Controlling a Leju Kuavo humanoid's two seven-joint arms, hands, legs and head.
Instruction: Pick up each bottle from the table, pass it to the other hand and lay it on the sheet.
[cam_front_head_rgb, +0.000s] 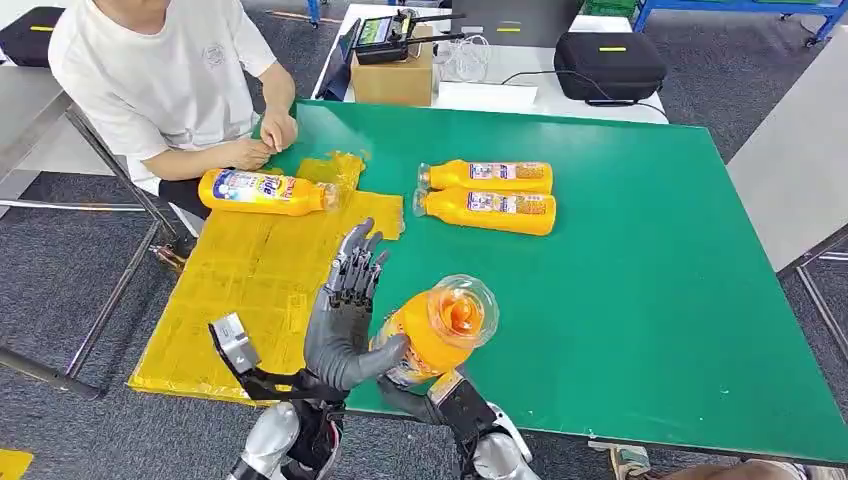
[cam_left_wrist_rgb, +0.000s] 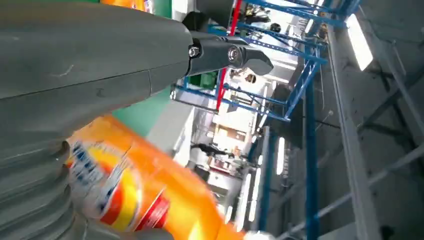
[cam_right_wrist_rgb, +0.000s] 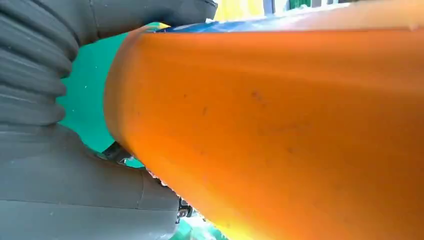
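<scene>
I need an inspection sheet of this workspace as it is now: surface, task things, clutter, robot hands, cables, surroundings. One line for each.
Surface: green table, yellow sheet over its left edge.
Task things: one bottle on the sheet; two bottles side by side on the table; one held bottle, cap toward the camera.
Clutter: nothing seen on the green table.
Robot hands: right robot hand grips the held bottle from below; left robot hand lies against its side, thumb under it, fingers pointing up.
Cables: white cable and a black one on the rear table.
Surroundings: seated person at the table's edge; cardboard box; black case.
</scene>
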